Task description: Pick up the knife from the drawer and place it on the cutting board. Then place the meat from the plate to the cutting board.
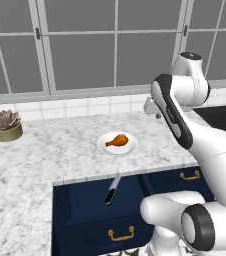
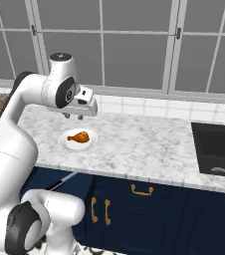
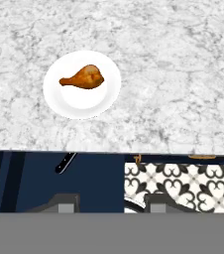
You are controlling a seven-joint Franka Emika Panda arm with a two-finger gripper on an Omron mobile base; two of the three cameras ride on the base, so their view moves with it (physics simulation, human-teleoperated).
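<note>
white plate [image 1: 117, 144] holds meat [image 1: 117, 140], drawer [image 1: 92, 207] holds knife [image 1: 112, 191]; gripper [image 2: 73, 117] state unclear.

The white arm rises from its base at the near edge, bends sharply at a dark-jointed elbow and reaches forward, its wrist turned down so the claw [image 2: 73, 117] hangs high above the surface, empty, its two dark fingertips [image 3: 64, 204] standing apart with nothing between them.

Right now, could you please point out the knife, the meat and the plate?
knife [image 1: 112, 191]: left base view, middle of the knife.
meat [image 3: 84, 78]: hand view, thick end of the drumstick.
plate [image 2: 90, 143]: right base view, bare white rim.
</note>
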